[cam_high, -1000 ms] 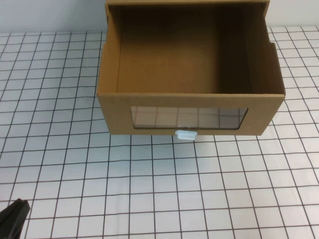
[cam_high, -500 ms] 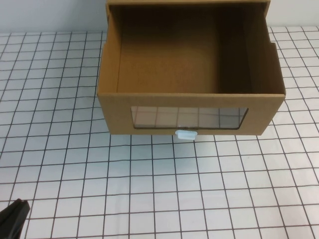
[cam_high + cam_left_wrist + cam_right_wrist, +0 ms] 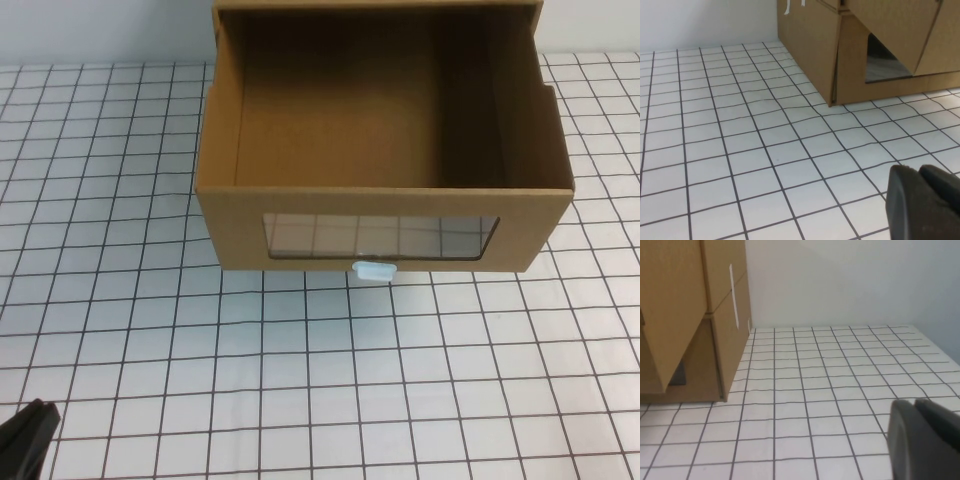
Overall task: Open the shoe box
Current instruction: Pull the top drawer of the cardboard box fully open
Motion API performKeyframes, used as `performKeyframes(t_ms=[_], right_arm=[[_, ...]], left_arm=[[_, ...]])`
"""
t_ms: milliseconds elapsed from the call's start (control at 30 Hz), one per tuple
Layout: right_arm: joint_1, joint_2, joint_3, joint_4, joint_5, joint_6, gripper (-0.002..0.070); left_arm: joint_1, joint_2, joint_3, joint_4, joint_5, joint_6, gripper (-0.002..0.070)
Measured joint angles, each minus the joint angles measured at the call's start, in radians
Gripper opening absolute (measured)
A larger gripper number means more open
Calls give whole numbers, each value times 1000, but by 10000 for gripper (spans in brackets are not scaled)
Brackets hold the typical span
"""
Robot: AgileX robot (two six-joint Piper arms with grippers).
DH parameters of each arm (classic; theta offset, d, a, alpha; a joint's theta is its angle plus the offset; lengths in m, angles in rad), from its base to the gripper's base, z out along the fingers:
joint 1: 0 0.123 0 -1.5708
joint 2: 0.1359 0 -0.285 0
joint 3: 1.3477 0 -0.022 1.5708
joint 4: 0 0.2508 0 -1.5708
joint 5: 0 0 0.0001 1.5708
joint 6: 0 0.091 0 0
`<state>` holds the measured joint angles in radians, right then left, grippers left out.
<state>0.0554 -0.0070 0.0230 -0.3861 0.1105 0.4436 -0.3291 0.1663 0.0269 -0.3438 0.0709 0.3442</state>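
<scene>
**High view:** the shoe box sits at upper centre of the frame. Its top is open and its brown inside is bare, so I judge the opening done. If you want it wider, take the pale blue pull tab under the window panel. Pull straight along the grid lines so the cardboard doesn't skew. Your left gripper is in the lower-left corner, well apart from the box. Only the gridded table lies between them.

**Left wrist view:** the left gripper's fingers are pressed together on nothing. The box corner is well ahead, and nothing stands in the way.

**Right wrist view:** the right gripper is closed and empty, low over the table. The box's side wall stands off to one side, so steer clear of it.
</scene>
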Motion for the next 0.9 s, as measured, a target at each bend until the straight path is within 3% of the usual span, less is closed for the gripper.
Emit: performKeyframes(t_ms=[167, 233, 500, 900], right_arm=[[0, 0, 0, 426, 7, -480, -13], [0, 0, 0, 518, 33, -587, -13], [0, 0, 0, 583, 231, -656, -13], [0, 0, 0, 633, 250, -660, -13]], left_arm=[[0, 0, 0, 0, 0, 0, -3], [0, 0, 0, 0, 0, 0, -3], [0, 0, 0, 0, 2, 0, -3], [0, 0, 0, 0, 2, 0, -3]])
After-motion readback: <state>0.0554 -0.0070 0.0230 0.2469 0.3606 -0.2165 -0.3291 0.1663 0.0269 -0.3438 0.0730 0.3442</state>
